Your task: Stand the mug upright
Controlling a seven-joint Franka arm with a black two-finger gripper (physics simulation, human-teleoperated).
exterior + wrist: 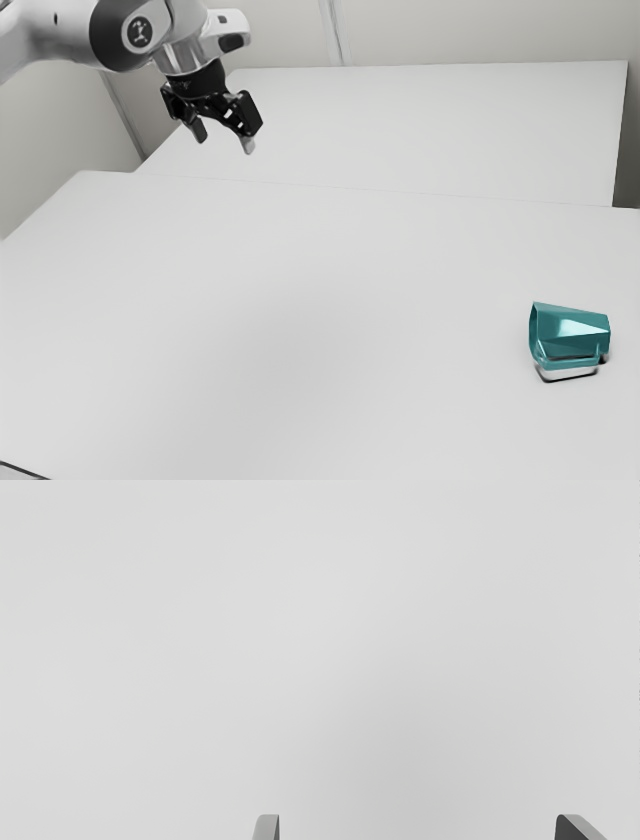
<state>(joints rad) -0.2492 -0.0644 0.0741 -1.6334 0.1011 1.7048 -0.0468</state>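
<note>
The mug (568, 332) lay tipped on the table (300, 300), so the gripper (224, 141), wide open and empty, needed to straddle its body squarely before closing gently.

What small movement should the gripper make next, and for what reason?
I would probably move the gripper, kept open, across toward the exterior view's right until it hovers above the mug. The mug lies on its side on the table, near the exterior view's right, while the gripper is raised far off toward the left, its fingers apart with nothing between them.
</note>
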